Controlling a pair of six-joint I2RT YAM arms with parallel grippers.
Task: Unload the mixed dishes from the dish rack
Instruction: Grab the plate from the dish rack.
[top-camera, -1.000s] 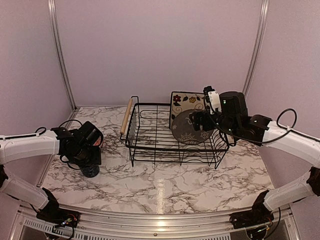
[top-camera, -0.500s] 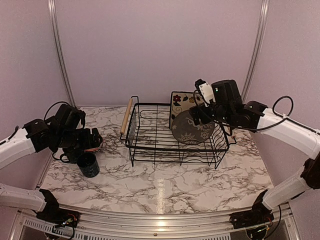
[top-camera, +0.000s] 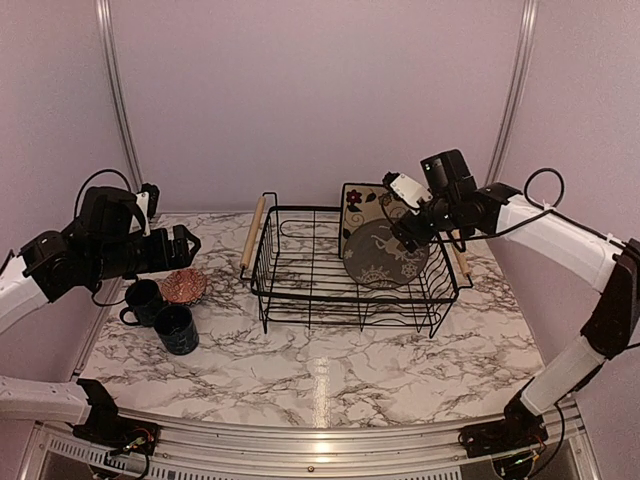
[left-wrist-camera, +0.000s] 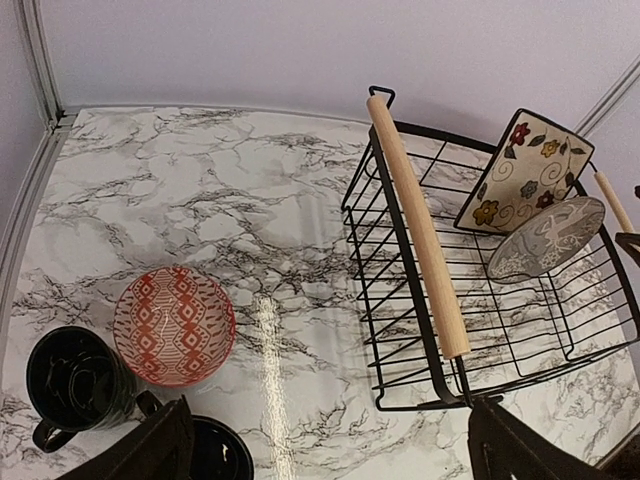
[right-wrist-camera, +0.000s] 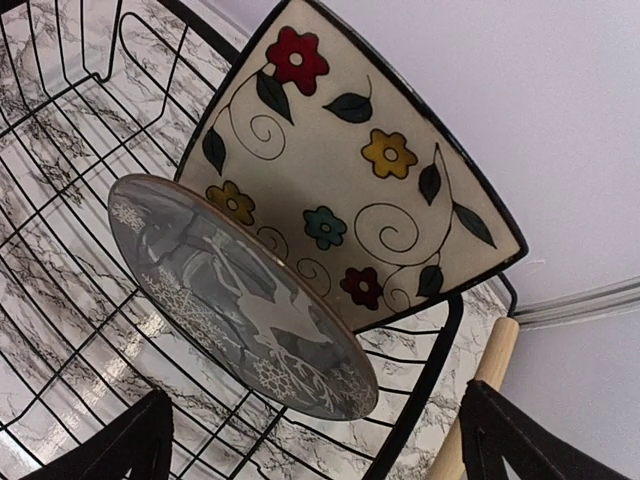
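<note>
The black wire dish rack (top-camera: 300, 296) holds two plates at its right end. The round grey plate (top-camera: 386, 256) leans on the square cream floral plate (top-camera: 363, 204). Two dark mugs (top-camera: 143, 300) (top-camera: 178, 329) and the red-lined bowl (top-camera: 184, 286) stand on the table left of the rack. My left gripper (top-camera: 188, 245) is open and empty, raised above them. My right gripper (top-camera: 408, 228) is open and empty, just above the plates' right edge. The right wrist view shows the grey plate (right-wrist-camera: 240, 295) and floral plate (right-wrist-camera: 350, 170) close below its gripper (right-wrist-camera: 320, 452). The left wrist view shows the bowl (left-wrist-camera: 173, 325) and a mug (left-wrist-camera: 75, 385).
The rack's wooden handles (left-wrist-camera: 415, 225) (right-wrist-camera: 480, 410) run along its short sides. The marble table (top-camera: 330, 375) ends at purple walls behind and to both sides.
My left gripper has let go of the nearer mug, which now stands on the table, and has risen up and back. My right gripper has lowered slightly and shifted above the plates.
</note>
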